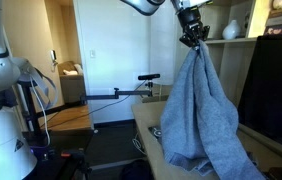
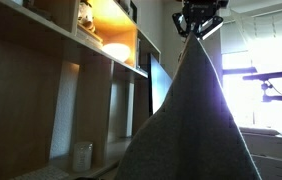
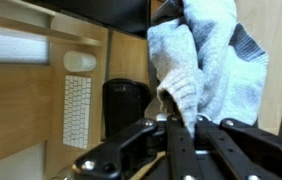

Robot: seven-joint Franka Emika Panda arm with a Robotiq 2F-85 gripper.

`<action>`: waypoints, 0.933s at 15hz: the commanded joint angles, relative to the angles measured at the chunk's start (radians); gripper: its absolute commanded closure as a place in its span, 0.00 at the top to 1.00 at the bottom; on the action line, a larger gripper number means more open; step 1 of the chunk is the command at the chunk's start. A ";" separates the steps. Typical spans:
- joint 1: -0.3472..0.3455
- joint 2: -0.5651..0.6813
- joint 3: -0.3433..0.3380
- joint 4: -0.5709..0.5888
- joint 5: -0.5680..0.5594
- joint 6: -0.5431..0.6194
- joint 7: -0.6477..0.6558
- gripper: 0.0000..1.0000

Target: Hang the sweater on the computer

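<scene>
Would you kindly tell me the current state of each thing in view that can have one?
Gripper: shut on the sweater, held high.
Sweater: hanging in folds from the gripper, not on the computer.
Computer: screen dark, nothing draped over it.
Keyboard: lying flat on the desk, nothing touching it.

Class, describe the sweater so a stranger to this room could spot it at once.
Look for the big black computer monitor. Right beside it, the pincer holds up a grey-blue knit sweater by its top, so it hangs in long folds. It is the only soft, draped thing there; everything near it is rigid.
</scene>
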 commanded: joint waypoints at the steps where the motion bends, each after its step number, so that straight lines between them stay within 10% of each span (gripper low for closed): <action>1: 0.006 0.051 0.002 0.132 -0.015 -0.158 -0.057 0.03; 14: 0.009 0.085 -0.001 0.178 -0.014 -0.151 -0.035 0.02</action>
